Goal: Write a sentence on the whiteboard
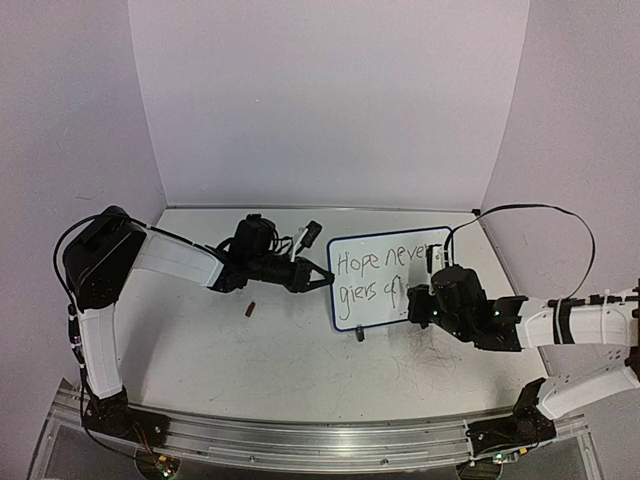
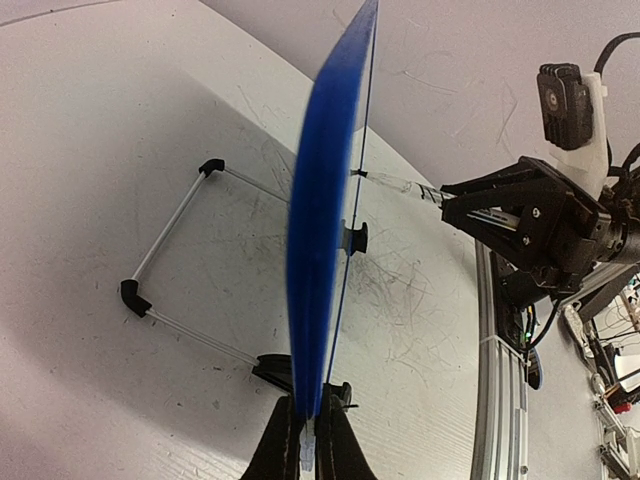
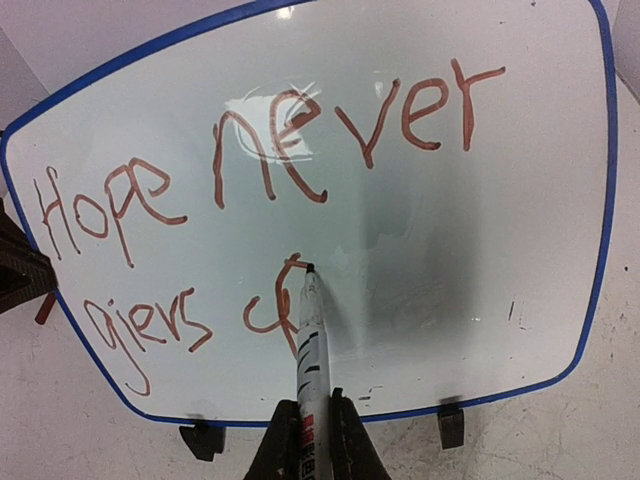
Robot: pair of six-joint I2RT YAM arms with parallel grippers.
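Right, from the left: a small dark-red item (image 1: 251, 309) lies loose on the surface (image 1: 250, 375), just near of the left arm's wrist. Next, the left pincer (image 2: 307, 430) is closed narrow on the left edge of the whiteboard (image 1: 385, 282), with the blue frame pinched between both fingers. The whiteboard stands mid-surface, writing side toward the arm bases. It is propped on its white wire stand (image 2: 170, 229), with black clip feet (image 3: 450, 425) down on the surface.

The sentence (image 3: 290, 150) is in reddish-brown ink, in two lines. Top reads "Hope never", bottom roughly "giers" plus a partial squiggle like "cf". The marker (image 3: 308, 350) has its tip touching the board at that squiggle, lower middle of the face. The right pincer (image 3: 310, 440) grips the marker barrel, fingers tight on either side, and the right arm reaches in from the near right. Grey scuffs mark the surface near of the board.
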